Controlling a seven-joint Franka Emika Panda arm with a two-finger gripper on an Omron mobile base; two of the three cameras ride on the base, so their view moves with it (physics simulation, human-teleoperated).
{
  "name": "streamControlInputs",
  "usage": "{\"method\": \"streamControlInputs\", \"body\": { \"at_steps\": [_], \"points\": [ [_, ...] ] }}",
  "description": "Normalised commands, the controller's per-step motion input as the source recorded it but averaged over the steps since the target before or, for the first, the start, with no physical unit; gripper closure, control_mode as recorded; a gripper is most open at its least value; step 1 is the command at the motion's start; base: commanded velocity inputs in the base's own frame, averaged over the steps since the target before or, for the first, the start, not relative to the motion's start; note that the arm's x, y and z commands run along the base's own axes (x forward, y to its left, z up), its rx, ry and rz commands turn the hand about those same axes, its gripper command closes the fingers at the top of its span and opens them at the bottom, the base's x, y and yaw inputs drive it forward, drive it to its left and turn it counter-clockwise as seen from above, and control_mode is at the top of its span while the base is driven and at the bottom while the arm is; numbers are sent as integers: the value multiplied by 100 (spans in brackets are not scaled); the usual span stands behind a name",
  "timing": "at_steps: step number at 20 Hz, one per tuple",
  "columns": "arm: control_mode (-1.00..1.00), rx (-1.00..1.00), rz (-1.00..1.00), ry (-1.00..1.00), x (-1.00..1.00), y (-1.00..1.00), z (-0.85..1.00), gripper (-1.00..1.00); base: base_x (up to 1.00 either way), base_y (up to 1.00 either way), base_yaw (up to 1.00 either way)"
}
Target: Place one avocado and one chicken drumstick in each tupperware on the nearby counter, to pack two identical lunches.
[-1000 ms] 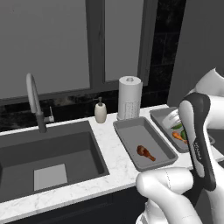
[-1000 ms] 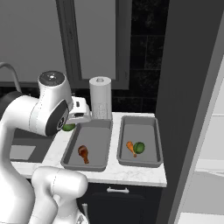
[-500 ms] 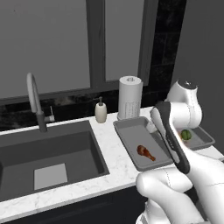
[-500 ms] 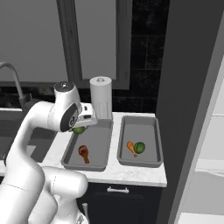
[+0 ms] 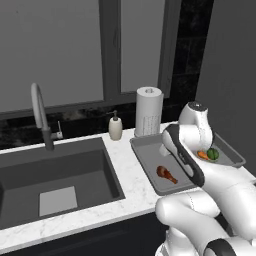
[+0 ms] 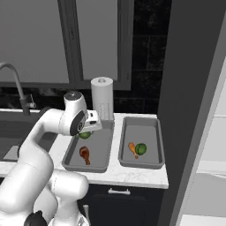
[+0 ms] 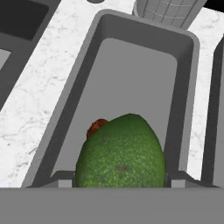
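Back wall: large grey-paned window with dark frame (image 5: 111,50), a dark vertical mullion dividing it. Glossy black tile wall (image 6: 148,48) to its right, running down to a dark backsplash strip. Tall dark grey panel (image 6: 194,88) beside that, possibly a cabinet side. Dark rectangular basin sink (image 5: 52,182) with a curved grey metal faucet (image 5: 41,115). Small beige soap dispenser (image 5: 115,127) and upright white paper-towel roll (image 5: 149,111) near the wall. Lighting dim, even.
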Motion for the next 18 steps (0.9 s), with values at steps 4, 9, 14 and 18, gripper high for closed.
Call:
{"method": "streamControlInputs", "body": {
  "at_steps": [4,9,14,18],
  "points": [
    [-100,0,0,7,37,0,-30,100,0,0,0],
    [-100,0,0,6,38,0,-33,100,0,0,0],
    [-100,0,0,1,31,0,-39,100,0,0,0],
    [-100,0,0,0,41,0,-45,100,0,0,0]
  ]
}}
